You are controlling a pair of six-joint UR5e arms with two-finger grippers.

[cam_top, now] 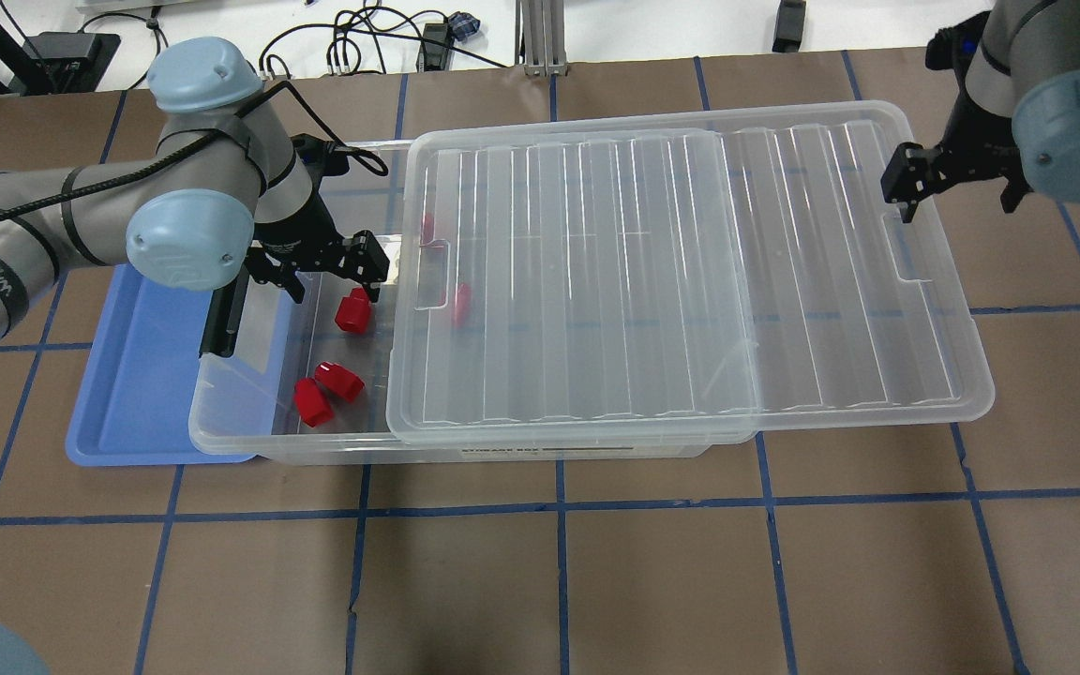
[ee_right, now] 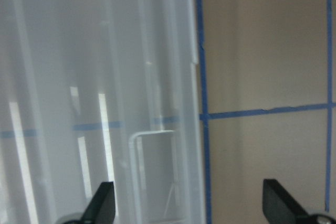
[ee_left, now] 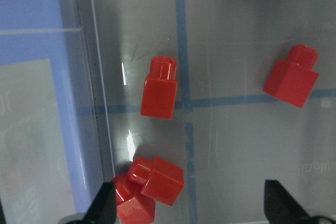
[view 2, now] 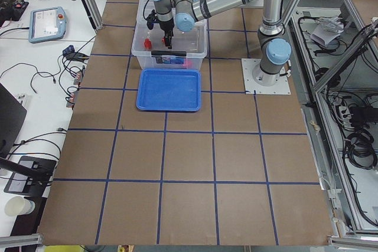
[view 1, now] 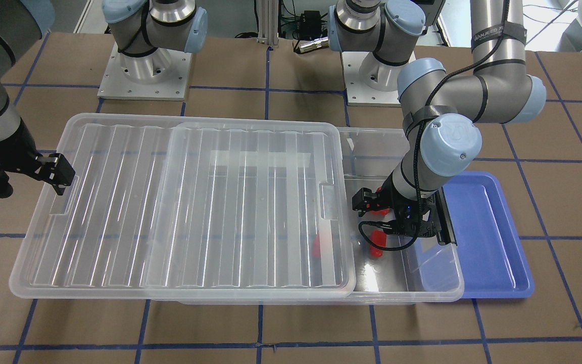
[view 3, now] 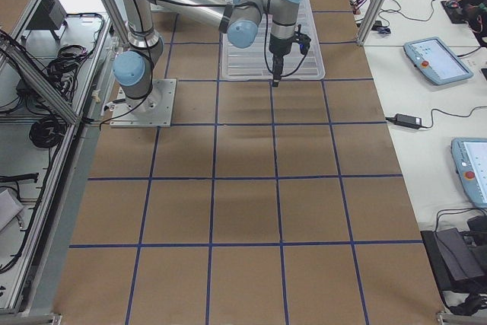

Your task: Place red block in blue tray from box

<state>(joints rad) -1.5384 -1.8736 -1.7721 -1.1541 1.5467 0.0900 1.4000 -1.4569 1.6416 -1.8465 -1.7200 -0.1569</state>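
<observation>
The clear box [cam_top: 249,446] has its ribbed lid [cam_top: 671,272] slid toward my right, so its left end is uncovered. A single red block [cam_top: 352,310] lies there, shown in the left wrist view [ee_left: 160,88] near the box wall. Two touching red blocks [cam_top: 326,392] lie closer to me. My left gripper [cam_top: 322,272] is open and empty above the single block; its fingertips [ee_left: 107,205] frame the paired blocks. The blue tray [cam_top: 132,394] lies beside the box's left end, partly under it. My right gripper [cam_top: 906,183] is open and empty at the lid's far right edge.
More red blocks [cam_top: 460,302] show dimly under the lid, and another [ee_left: 291,77] lies right of the single one. A black latch [cam_top: 221,323] hangs on the box's left end wall, between box and tray. Brown table with blue tape lines [cam_top: 559,506] surrounds everything.
</observation>
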